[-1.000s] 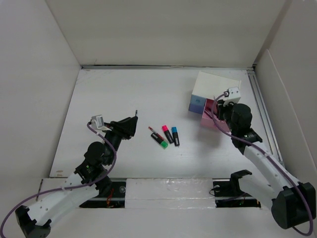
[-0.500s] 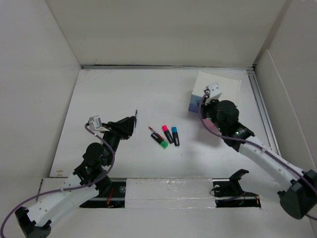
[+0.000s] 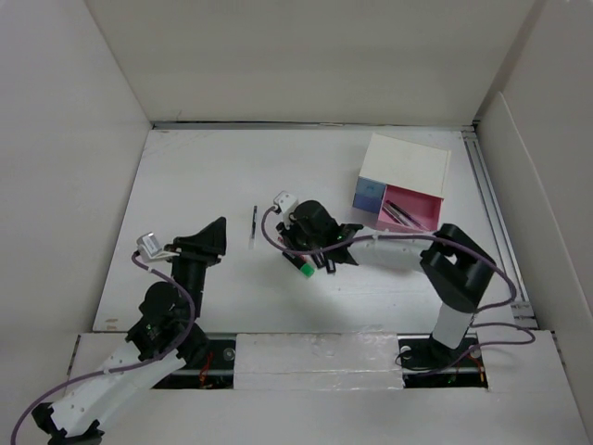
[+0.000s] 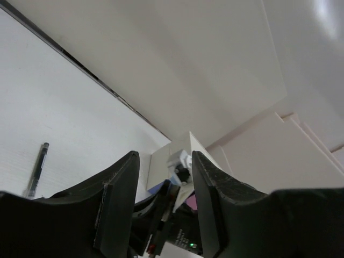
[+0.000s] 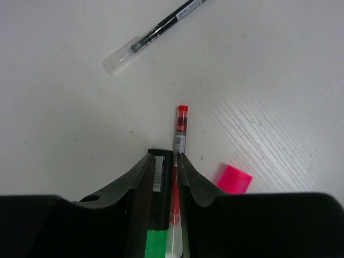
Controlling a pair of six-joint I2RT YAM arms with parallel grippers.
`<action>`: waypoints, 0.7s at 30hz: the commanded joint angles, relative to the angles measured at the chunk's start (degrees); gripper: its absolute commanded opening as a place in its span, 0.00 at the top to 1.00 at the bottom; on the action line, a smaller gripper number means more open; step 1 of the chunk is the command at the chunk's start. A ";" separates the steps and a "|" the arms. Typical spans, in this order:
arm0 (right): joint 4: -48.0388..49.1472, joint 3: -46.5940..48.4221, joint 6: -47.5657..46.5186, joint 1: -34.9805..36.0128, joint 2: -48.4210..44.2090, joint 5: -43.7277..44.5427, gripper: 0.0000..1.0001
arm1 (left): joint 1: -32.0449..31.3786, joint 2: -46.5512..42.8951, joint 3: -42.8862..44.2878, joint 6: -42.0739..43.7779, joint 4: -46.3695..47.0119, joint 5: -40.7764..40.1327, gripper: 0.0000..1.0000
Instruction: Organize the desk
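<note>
On the white desk [image 3: 185, 176] my right gripper [image 3: 296, 252] is low over a group of markers. In the right wrist view its jaws [image 5: 164, 156] are still above a green highlighter [image 5: 161, 236] with a black body and a red pen [image 5: 181, 126] lying side by side. A pink highlighter [image 5: 234, 179] lies just right of them. A black pen [image 3: 253, 225] with a clear cap [image 5: 121, 58] lies apart to the left. My left gripper [image 3: 215, 232] hovers at the lower left, open [image 4: 165, 177] and empty.
A white box [image 3: 408, 165] stands at the back right with its pink drawer [image 3: 408, 209] pulled out and pens inside, beside a shut blue drawer [image 3: 369, 193]. White panels wall the desk on three sides.
My right arm swung from the pink drawer leftward to the markers and came down over the green highlighter and red pen. My left arm drew back toward the lower left, uncovering the black pen.
</note>
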 commanded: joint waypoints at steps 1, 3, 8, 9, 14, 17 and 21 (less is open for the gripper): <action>2.41 5.42 1.57 1.21 5.58 -1.91 0.70 | 0.07 -0.56 -0.84 -0.93 0.60 -1.71 0.60; 1.27 7.97 1.57 1.21 7.97 -1.12 0.67 | 0.07 -0.12 -0.75 -0.93 0.68 -1.71 0.58; -0.66 11.41 1.49 1.21 13.16 1.60 0.64 | 0.07 2.78 0.21 -0.14 1.30 -0.40 0.57; -0.49 11.67 1.40 1.21 13.69 2.57 0.65 | 0.07 3.31 0.39 0.21 1.47 0.65 0.57; -0.23 11.67 1.40 1.21 15.01 4.06 0.66 | 0.07 5.95 1.18 1.62 2.62 2.51 0.57; 0.39 10.97 1.40 1.21 14.75 5.30 0.68 | 0.07 6.13 1.09 1.80 2.97 2.86 0.57; 0.21 10.62 0.96 1.21 15.10 6.88 0.71 | 0.07 5.25 0.83 2.15 3.14 2.86 0.57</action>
